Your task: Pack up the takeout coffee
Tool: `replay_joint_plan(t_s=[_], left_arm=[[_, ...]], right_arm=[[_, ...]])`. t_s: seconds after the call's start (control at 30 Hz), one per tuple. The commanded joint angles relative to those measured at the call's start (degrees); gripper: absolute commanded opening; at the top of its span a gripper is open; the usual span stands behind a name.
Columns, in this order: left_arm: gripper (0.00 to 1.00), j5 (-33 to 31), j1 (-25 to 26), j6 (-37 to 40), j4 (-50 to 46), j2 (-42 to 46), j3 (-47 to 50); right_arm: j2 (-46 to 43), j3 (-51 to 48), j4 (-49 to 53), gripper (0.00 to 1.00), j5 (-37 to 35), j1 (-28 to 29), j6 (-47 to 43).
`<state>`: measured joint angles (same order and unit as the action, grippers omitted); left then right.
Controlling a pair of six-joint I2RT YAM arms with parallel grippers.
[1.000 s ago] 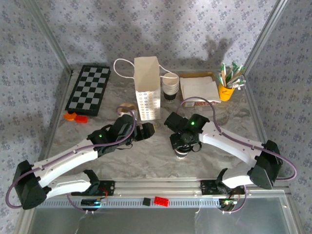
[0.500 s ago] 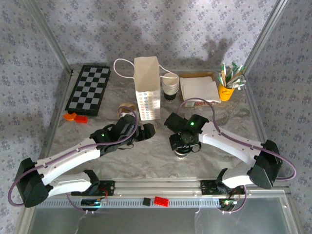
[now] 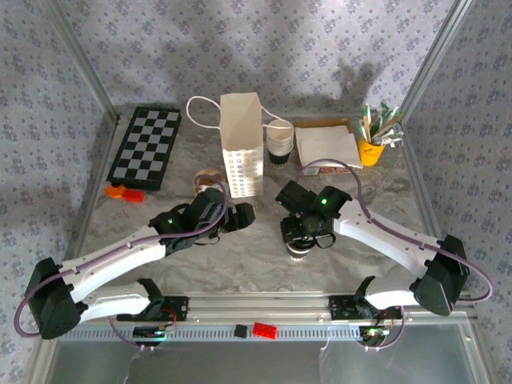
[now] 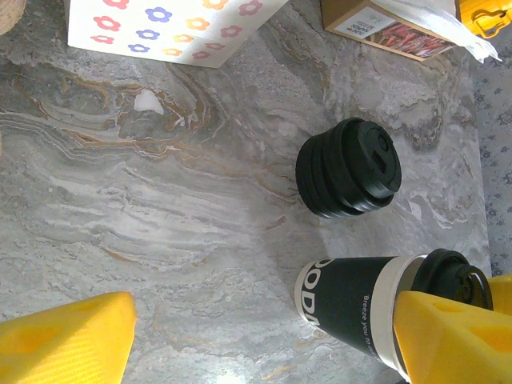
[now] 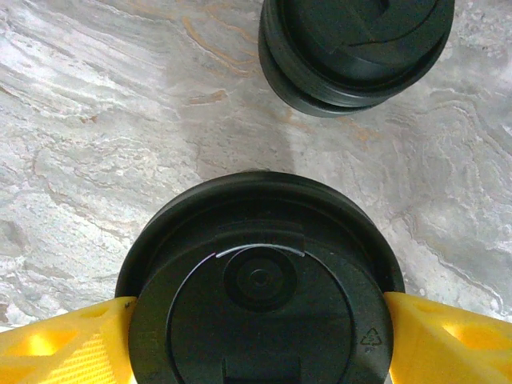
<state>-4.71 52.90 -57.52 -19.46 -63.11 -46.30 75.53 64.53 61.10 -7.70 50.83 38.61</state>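
At the far left lies a black-and-white folding checkerboard [image 3: 145, 145], with a few small orange plastic pieces [image 3: 124, 192] just near of it on the grey marbled table top [image 3: 240, 260]. The left gripper [image 3: 242, 214] hangs low over the middle of the table, just near of the tall white paper bag [image 3: 242, 144] with coloured flowers printed on its lower part. In the left wrist view its yellow fingers [image 4: 68, 340] stand wide apart with nothing between them.

To the right stands a short stack of round black plastic lids [image 4: 350, 178]. Just near of that stack is the takeout coffee [image 3: 299, 253], a small dark paper cup with a white rim and a round black plastic lid, upright on the table right of centre. The right gripper [image 3: 304, 240] is down over it. In the right wrist view its yellow fingers [image 5: 64, 336] sit against both sides of the cup with no gap showing, clamped on it.

Farther back, right of the bag, are a stack of white-rimmed lidless cups [image 3: 279, 142], a pile of white paper napkins [image 3: 328, 146] and a yellow cup [image 3: 371, 150] holding packets.
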Motion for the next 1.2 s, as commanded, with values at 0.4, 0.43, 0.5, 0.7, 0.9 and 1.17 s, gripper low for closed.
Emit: replay_joint_plan(t_s=[0.4, 0.43, 0.5, 0.7, 0.9, 1.17], left_arm=[[0.84, 0.48, 0.27, 0.83, 0.3, -0.24, -0.86], [0.84, 0.49, 0.31, 0.83, 0.37, -0.34, -0.97], [0.84, 0.67, 0.27, 0.83, 0.45, -0.5, -1.06], [0.84, 0.55, 0.27, 0.89, 0.31, -0.61, -1.11], [0.84, 0.71, 0.27, 0.83, 0.26, -0.6, -1.19], [0.84, 0.75, 0.32, 0.83, 0.32, -1.04, -1.55]], right_arm=[[3.12, 1.85, 2.53, 0.79, -2.49, 1.9, 0.46], [3.0, 2.2, 3.0, 0.79, -2.57, 1.92, 0.54], [2.55, 3.17, 3.66, 0.79, -3.02, 1.91, 0.48], [2.35, 2.63, 4.67, 0.79, -2.72, 1.9, 1.12], [2.86, 0.42, 2.73, 0.8, -1.38, 1.81, 1.21], [2.91, 0.31, 2.36, 0.84, -0.83, 1.46, 0.69]])
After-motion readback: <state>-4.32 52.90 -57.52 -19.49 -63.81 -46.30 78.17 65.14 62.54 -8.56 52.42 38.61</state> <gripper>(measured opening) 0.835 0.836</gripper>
